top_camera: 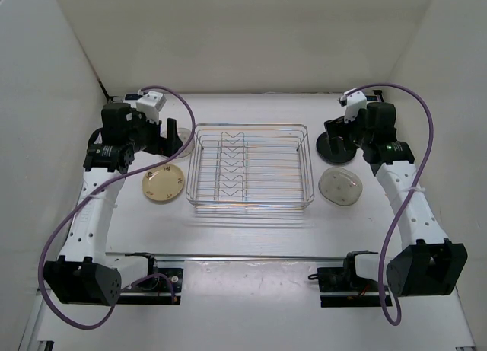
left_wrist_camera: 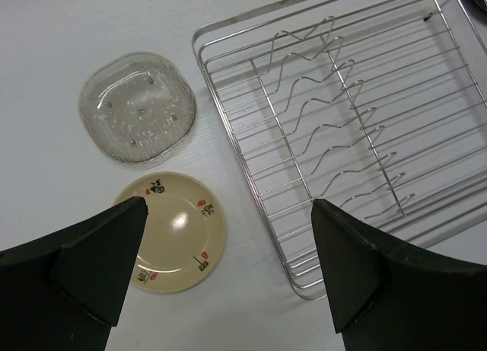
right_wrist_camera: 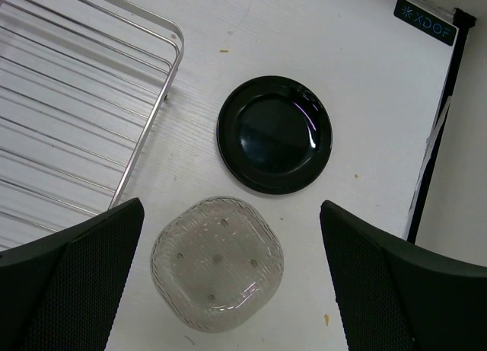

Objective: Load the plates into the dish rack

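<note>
as no plate stands in the rack (top_camera: 251, 168), the task is judged to be at its start; all four loads are left to do.

left gripper (left_wrist_camera: 228, 214): fingers (left_wrist_camera: 68, 282) spread wide, nothing between them, hanging above the table (left_wrist_camera: 46, 46); the cream plate (left_wrist_camera: 179, 231) lies flat below it, between the fingers and partly hidden by the finger on the left of the wrist view; the left clear plate (left_wrist_camera: 138, 107) lies flat just beyond the cream plate, near it but apart; the rack sits to the other side, its near corner running behind the finger on the right of that view.

right gripper (right_wrist_camera: 230, 206): fingers spread wide, holding nothing; the right clear plate (right_wrist_camera: 218, 263) lies flat directly below the gap between the fingers; the black plate (right_wrist_camera: 275, 134) lies flat just beyond it, close but not touching; one corner of the rack shows off to the left of that view, apart from both plates.

rack state: wire floor bare; the central row of v-shaped dividers (left_wrist_camera: 335, 115) unoccupied.

done: nothing, as far as the views show.

left to do: grip each plate by its rim, lift it, turn it on edge and seat it in a divider slot; four times, with two per arm the likely split.

judged next step: each gripper lowers onto the plate nearest beneath it; the flat plates offer little rim to pinch, so a slip is a risk.
</note>
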Available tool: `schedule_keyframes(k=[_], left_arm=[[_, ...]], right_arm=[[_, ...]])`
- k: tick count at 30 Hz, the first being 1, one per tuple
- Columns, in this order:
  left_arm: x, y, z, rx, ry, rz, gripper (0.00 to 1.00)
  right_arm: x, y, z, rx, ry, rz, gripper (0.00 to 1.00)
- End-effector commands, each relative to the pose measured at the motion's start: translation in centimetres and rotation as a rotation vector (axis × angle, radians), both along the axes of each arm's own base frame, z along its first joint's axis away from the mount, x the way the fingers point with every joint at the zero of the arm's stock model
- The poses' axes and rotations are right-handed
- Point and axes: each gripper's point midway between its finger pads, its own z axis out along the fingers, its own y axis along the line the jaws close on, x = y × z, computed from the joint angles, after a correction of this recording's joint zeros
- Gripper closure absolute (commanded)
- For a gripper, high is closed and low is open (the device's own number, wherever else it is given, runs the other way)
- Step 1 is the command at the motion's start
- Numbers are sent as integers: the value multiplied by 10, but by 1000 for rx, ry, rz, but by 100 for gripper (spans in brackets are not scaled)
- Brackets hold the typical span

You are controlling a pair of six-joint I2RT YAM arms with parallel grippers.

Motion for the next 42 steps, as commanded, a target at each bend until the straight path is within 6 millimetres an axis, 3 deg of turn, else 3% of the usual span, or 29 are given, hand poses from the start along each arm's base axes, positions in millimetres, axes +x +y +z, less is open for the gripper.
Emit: schedule_keyframes(k=[1,9,10,13,14,16,17,18,20,21,22,23,24,26,27,29,30,31,32,33,35,36,37,42], left_arm=[[10,11,21,23,-54,65,0],[22,18,19,52,-45,94,0],[23,17,15,53,-34,94,0],[27,23,15,77,-37,117,0],[29,27,19,88,-46,136,0],[30,34,18,115,-50,163,0],[32,35,20,119,-59,172,0],[32,37,20,125,-59,182,0],[31,38,6,151,-33,214,0],[29,37,-9,161,-6,211,0],[28,38,-17,158,16,225,0],[28,36,-22,158,20,230,0],[28,35,-26,159,23,229,0],[30,43,-37,190,50,264,0],[32,45,-29,191,32,273,0],[36,44,-33,194,44,272,0],[39,39,-23,174,22,253,0],[41,39,-27,166,37,244,0],[41,32,-31,154,46,205,0],[41,32,-29,142,48,196,0],[42,28,-32,121,61,170,0],[40,26,-33,115,71,159,0],[38,26,-37,116,80,159,0],[34,23,-41,88,93,141,0]], right_arm=[[5,-1,14,-1,-71,-15,0],[21,-20,13,-110,-107,-85,0],[21,-30,5,-146,-103,-128,0],[35,-47,10,-215,-168,-204,0],[33,-65,9,-305,-176,-274,0],[43,-75,19,-404,-268,-340,0],[38,-83,1,-527,-257,-326,0],[46,-86,22,-541,-384,-378,0],[45,-97,8,-568,-350,-406,0],[49,-97,-8,-510,-246,-393,0],[51,-98,-13,-452,-197,-395,0],[52,-113,-17,-398,-155,-420,0],[59,-103,-21,-294,-127,-372,0],[62,-113,-32,-219,-84,-366,0],[67,-111,-27,-174,-82,-352,0],[74,-111,-34,-107,-30,-325,0],[72,-118,-38,-77,2,-335,0],[74,-119,-40,-44,19,-323,0],[78,-107,-49,30,57,-250,0],[82,-114,-39,86,50,-254,0],[79,-103,-55,174,144,-181,0],[82,-100,-49,209,147,-162,0],[81,-99,-62,239,196,-150,0],[87,-90,-84,340,271,-81,0]])
